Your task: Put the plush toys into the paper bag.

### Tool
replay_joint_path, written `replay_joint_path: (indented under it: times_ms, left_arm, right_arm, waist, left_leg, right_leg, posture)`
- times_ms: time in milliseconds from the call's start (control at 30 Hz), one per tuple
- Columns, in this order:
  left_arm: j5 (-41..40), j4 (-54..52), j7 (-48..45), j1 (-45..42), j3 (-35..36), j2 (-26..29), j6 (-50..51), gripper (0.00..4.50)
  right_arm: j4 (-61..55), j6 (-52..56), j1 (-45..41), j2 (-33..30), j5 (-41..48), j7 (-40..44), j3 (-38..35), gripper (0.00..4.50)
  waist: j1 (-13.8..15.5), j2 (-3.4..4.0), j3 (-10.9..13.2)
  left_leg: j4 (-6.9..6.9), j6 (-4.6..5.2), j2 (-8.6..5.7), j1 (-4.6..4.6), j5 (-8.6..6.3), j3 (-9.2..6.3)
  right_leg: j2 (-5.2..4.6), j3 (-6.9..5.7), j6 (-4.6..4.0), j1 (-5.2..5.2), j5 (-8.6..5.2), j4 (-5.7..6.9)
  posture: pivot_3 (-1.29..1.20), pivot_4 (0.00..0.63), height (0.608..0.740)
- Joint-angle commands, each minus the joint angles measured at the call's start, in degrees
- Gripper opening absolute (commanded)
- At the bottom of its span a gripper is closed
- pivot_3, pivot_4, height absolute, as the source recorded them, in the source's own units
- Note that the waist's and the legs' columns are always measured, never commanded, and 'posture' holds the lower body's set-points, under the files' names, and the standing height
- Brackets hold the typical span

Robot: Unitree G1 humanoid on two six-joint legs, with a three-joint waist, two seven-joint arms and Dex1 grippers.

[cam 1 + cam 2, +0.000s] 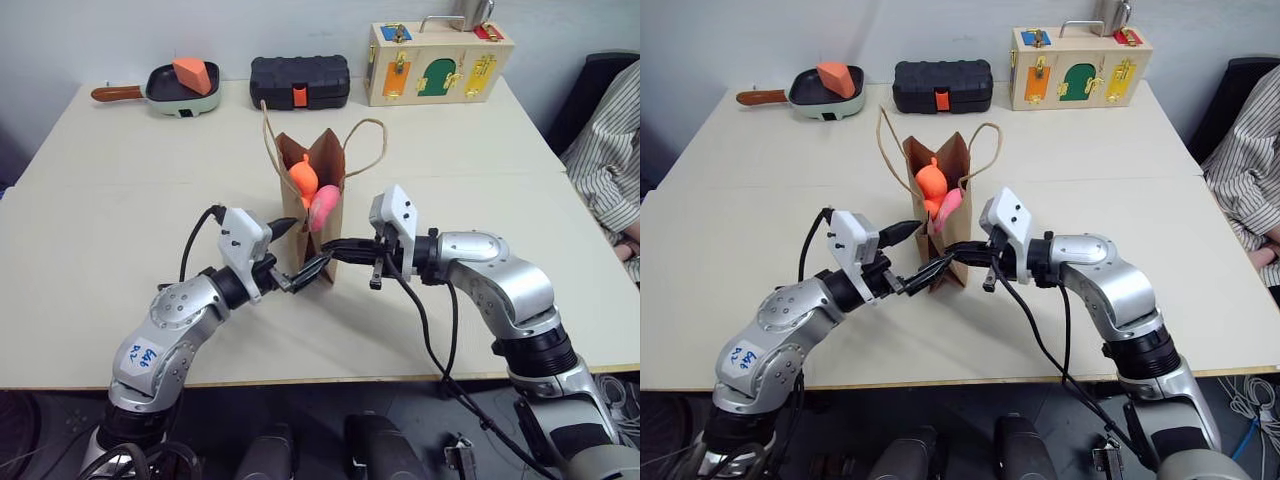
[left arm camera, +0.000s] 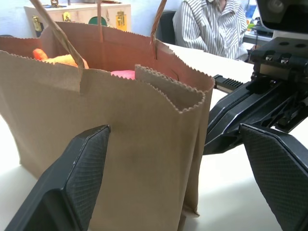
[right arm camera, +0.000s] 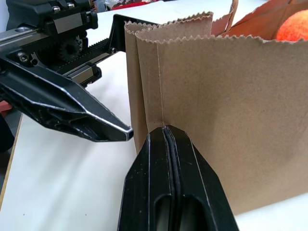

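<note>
Brown paper bag (image 1: 312, 215) with both plush toys (image 1: 313, 195) inside — left gripper (image 1: 302, 253) wide open, right gripper (image 1: 335, 247) shut, empty.

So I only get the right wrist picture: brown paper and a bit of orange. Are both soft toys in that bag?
Observer: Yes. The head camera shows the orange toy and the pink toy both in the open top of the paper bag.
Operator: And the black claw beside it, is it gripping?
Observer: That is the left gripper. Its fingers stand open on either side of the bag's near edge.
Operator: Is anyone around?
Observer: A person in a striped shirt sits by the table's right side.
</note>
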Motion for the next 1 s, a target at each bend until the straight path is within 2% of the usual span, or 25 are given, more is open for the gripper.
replay_joint_path:
  times_ms: [33, 367, 667, 833, 1000]
  left_arm:
    - [2.3, -1.1, 1.2, -0.3, -0.1, -1.3, -2.0, 4.47]
    - [9.0, 3.7, 6.0, -3.4, -1.2, -7.1, -3.6, 4.47]
    - [10.9, 5.3, 5.9, -4.0, -1.3, -9.6, -4.7, 1.71]
    - [10.9, 6.0, 3.8, -4.0, -0.4, -8.9, -6.1, 0.13]
    - [5.3, 7.3, -7.4, -4.1, 2.2, -4.3, -8.8, 0.03]
  right_arm:
    - [0.3, -1.5, -0.9, 0.9, -0.7, -0.3, -0.2, 0.00]
    - [3.4, -2.9, -1.8, 1.9, -3.3, -0.5, -0.5, 0.00]
    - [2.8, -3.2, -1.3, 2.4, -3.5, -0.9, -0.6, 0.00]
    - [1.6, -3.5, -0.3, 2.0, -3.5, -1.2, -1.1, 0.00]
    - [-4.7, -3.8, 3.3, -2.4, -1.4, 0.6, -4.0, 0.00]
  waist:
    - [0.0, 0.00, 0.0]
    - [0.1, 0.00, 0.0]
    - [0.0, 0.00, 0.0]
    - [0.0, 0.00, 0.0]
    - [0.1, 0.00, 0.0]
  left_leg:
    - [0.00, 0.00, 0.00, 0.00, 0.00, 0.00]
    - [0.00, 0.00, 0.00, -0.01, 0.00, 0.00]
    - [0.00, -0.01, 0.01, 0.00, 0.00, 0.00]
    - [0.01, -0.01, 0.00, -0.01, 0.00, 0.00]
    - [0.00, -0.01, 0.00, -0.02, 0.00, 0.00]
  right_leg:
    - [0.00, 0.00, 0.00, 0.00, 0.00, 0.00]
    - [0.01, -0.01, 0.00, 0.00, 0.00, 0.01]
    - [0.01, -0.01, 0.00, -0.02, 0.00, 0.02]
    - [0.01, -0.01, 0.00, -0.02, 0.00, 0.02]
    - [0.00, -0.02, 0.00, -0.02, 0.00, 0.00]
  posture:
    - [0.00, 0.150, 0.740]
    - [0.00, 0.150, 0.740]
    - [0.00, 0.150, 0.740]
    - [0.00, 0.150, 0.740]
    - [0.00, 0.150, 0.740]
